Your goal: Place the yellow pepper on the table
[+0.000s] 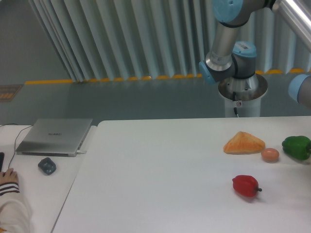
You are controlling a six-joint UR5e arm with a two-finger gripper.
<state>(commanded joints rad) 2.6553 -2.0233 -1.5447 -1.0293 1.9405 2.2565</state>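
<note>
No yellow pepper shows anywhere in view, and neither do the jaws: only the arm's upper joints (228, 53) and a blue-capped joint at the right edge are in the picture, so whether the jaws are open, closed or gripping something cannot be told. The pepper may be out of frame past the right edge, but that is only a guess.

On the worktop (155, 179) lie a red pepper (246, 185) at about 4 o'clock, a green pepper (297, 147) at 3 o'clock against the right edge, a small brown egg (270, 155) just left of it, and an orange wedge of bread (243, 143) just beside the egg at its 10 o'clock.

From this alone, the stage of the task cannot be settled. If it is still the reach, with the grasp not yet done, the next move calls for lowering the open jaws to the yellow pepper, then closing on it.
</note>
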